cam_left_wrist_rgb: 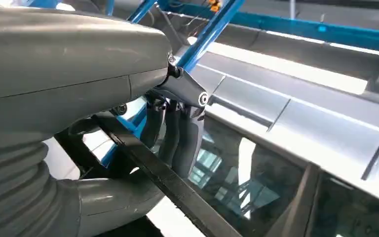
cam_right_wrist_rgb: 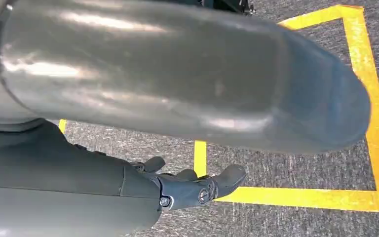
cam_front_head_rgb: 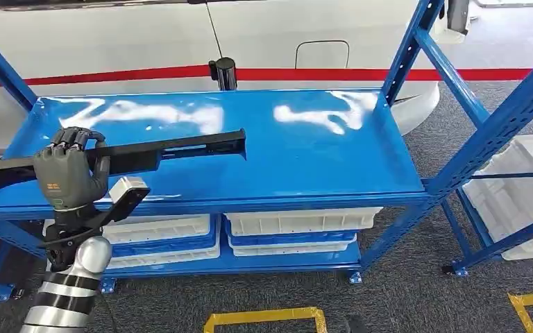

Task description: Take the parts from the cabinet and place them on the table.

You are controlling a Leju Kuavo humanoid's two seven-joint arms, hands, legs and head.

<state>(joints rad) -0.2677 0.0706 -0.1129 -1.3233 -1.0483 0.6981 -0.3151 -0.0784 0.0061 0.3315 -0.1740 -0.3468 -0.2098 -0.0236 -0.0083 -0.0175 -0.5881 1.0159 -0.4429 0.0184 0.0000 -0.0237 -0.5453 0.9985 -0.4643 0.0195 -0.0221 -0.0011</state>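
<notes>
A long black bar-shaped part lies level just above the blue table top, reaching from the left edge toward the middle. My left hand grips it around its middle, fingers wrapped over the top. Close up in the left wrist view, the dark fingers curl around the black part. My right hand hangs over grey carpet, fingers loosely extended and holding nothing.
White bins sit on the lower shelf under the table top. Blue rack uprights stand to the right, with more white trays beyond. Yellow floor tape marks the carpet in front. A white vehicle body with a red stripe runs behind.
</notes>
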